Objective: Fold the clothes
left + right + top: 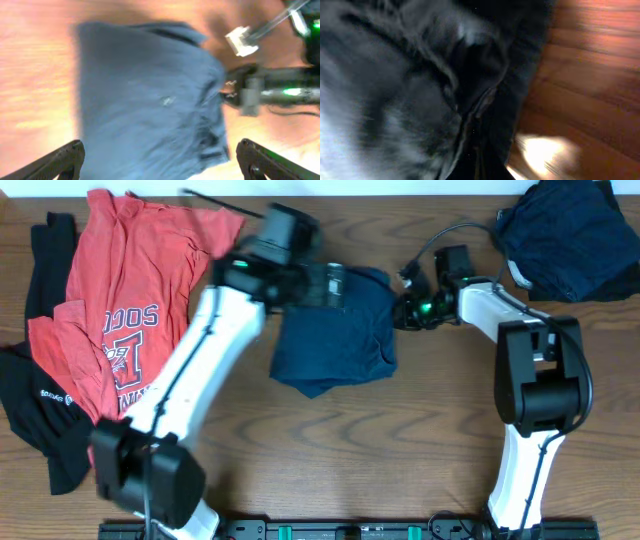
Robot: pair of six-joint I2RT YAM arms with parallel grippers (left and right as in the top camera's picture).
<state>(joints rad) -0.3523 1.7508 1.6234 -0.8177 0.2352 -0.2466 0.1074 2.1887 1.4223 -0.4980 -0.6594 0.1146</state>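
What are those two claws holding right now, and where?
The left gripper is open above the navy shorts, holding nothing. The right gripper seems pinched shut on the shorts' right edge.

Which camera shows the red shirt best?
Overhead: the red shirt lies spread out at the picture's left, lettering visible. Neither wrist view shows it: the left looks at navy shorts, the right at dark fabric close up.
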